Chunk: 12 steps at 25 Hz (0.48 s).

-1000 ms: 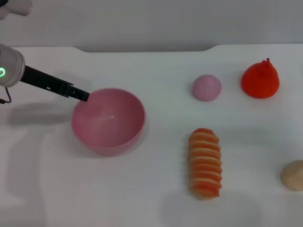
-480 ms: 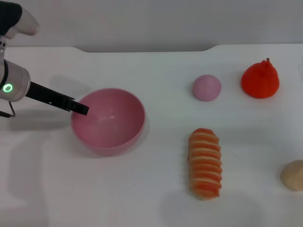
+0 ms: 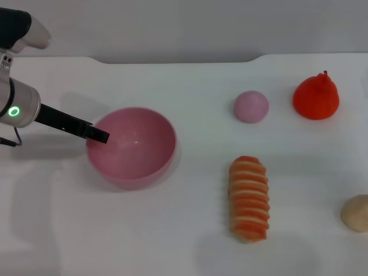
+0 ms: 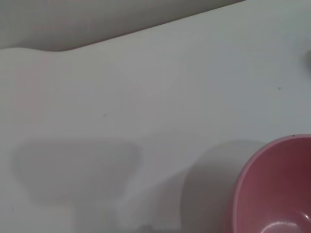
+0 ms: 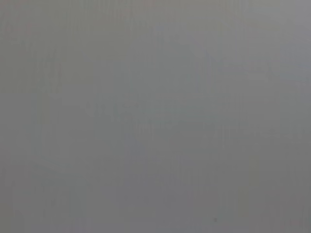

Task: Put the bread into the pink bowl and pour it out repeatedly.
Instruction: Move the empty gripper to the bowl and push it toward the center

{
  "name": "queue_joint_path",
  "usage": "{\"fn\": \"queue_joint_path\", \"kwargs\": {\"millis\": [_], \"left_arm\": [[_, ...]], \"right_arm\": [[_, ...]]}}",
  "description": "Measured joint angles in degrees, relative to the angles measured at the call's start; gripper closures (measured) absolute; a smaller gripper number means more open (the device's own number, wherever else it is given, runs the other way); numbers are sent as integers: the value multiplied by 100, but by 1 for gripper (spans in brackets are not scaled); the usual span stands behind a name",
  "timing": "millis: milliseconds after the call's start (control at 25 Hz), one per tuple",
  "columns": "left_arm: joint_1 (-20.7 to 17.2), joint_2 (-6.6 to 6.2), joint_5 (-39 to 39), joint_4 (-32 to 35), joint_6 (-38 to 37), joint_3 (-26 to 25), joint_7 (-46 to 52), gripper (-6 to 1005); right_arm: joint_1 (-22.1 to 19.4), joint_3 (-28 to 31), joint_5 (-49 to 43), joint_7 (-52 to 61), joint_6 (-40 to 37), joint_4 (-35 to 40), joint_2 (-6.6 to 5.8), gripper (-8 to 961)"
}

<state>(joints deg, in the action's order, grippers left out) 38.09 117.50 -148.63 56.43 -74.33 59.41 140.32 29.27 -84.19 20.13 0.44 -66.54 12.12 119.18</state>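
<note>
- My left gripper (image 3: 98, 135) reaches in from the 9 o'clock side of the head view, its dark tip at the 9 o'clock rim of the pink bowl (image 3: 131, 146). I cannot tell whether it touches the rim or how it is set.
- The pink bowl stands upright on the white worktop (image 3: 172, 230), with nothing inside it. In my left wrist view a part of its rim and glossy inside (image 4: 272, 189) shows at one corner, the bare worktop around it.
- The bread (image 3: 249, 198) lies flat on the worktop at about 4 o'clock from the bowl, well apart from it, striped side up, its length running from 12 to 6 o'clock.
- A small pink ball (image 3: 251, 106) sits at 12 o'clock from the bread, and a red pear-shaped toy (image 3: 315, 96) at 3 o'clock from the ball.
- A beige lump (image 3: 356, 213) lies at the 3 o'clock edge, near the bread's lower end.
- My right gripper is out of sight; its wrist view shows only plain grey.
</note>
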Motion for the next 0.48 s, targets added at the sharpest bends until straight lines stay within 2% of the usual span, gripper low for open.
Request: {"fn": "queue_joint_path", "kwargs": {"millis": [480], "left_arm": [[19, 0, 1, -189, 66, 0, -47, 275]], "right_arm": [[22, 1, 0, 0, 2, 14, 0, 256]]}}
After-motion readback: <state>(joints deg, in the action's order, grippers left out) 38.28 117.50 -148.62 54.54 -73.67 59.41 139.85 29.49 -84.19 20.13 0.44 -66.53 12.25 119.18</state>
